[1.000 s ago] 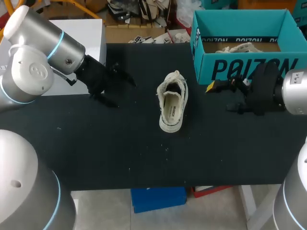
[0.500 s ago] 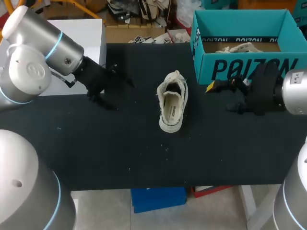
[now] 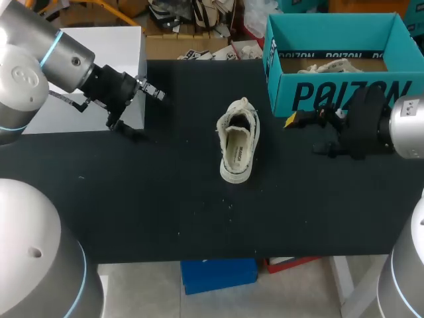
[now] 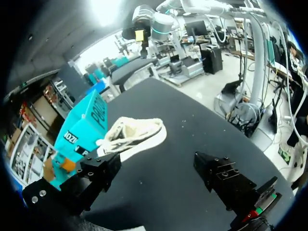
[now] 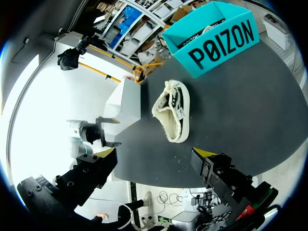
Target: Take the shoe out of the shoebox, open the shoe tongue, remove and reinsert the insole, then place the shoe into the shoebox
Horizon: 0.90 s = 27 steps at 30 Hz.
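Observing shoe (image 3: 238, 142) lying on surface (image 3: 165, 199), long axis running front-to-back. Finding right fingers (image 5: 219, 171) nearer, spread apart; left fingers (image 4: 219, 175) likewise.

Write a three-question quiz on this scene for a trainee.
1. True or false: the left gripper holds the shoe.
2. Which is closest to the shoebox? A) the left gripper B) the right gripper C) the shoe on the table
3. Fill in: a second shoe lies inside the ___.
Key: 1 false, the left gripper is open and empty, and the shoe stands alone on the table. 2 B. 3 shoebox.
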Each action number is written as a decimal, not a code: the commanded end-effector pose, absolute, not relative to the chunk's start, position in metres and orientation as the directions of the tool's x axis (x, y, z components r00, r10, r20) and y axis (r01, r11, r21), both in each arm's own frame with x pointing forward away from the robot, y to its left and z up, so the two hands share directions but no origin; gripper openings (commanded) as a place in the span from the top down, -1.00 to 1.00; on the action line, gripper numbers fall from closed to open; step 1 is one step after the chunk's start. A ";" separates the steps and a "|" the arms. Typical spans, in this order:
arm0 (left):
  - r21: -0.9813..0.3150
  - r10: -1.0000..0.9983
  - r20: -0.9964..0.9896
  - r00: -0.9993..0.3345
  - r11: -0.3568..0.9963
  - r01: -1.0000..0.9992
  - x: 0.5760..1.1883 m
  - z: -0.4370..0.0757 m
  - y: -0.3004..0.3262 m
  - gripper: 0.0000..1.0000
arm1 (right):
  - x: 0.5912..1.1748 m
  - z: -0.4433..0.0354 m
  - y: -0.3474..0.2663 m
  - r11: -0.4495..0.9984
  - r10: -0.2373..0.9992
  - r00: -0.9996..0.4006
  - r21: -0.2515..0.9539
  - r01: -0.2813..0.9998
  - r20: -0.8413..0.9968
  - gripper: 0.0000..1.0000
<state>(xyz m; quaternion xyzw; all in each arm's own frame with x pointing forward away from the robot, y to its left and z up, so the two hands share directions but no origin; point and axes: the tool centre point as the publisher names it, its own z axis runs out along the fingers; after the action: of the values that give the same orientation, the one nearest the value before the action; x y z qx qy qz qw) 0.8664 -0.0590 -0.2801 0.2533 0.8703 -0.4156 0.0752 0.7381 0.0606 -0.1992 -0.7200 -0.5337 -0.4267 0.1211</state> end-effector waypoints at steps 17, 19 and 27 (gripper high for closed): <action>-0.773 0.051 -0.126 -0.991 0.621 0.131 0.859 -0.274 -0.028 -1.00 | 0.737 -0.199 0.060 -0.401 0.665 0.067 0.281 0.872 0.743 -1.00; -0.773 0.051 -0.126 -0.991 0.621 0.131 0.859 -0.274 -0.028 -1.00 | 0.737 -0.199 0.060 -0.401 0.665 0.067 0.281 0.872 0.743 -1.00; -0.773 0.051 -0.126 -0.991 0.621 0.131 0.859 -0.274 -0.028 -1.00 | 0.737 -0.199 0.060 -0.401 0.665 0.067 0.281 0.872 0.743 -1.00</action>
<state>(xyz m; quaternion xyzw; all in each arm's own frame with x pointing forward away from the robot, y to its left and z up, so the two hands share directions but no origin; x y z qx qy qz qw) 0.8601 -0.0273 -0.2738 0.0513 0.8979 -0.4348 0.0457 0.7381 0.0606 -0.1992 -0.7200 -0.5337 -0.4267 0.1211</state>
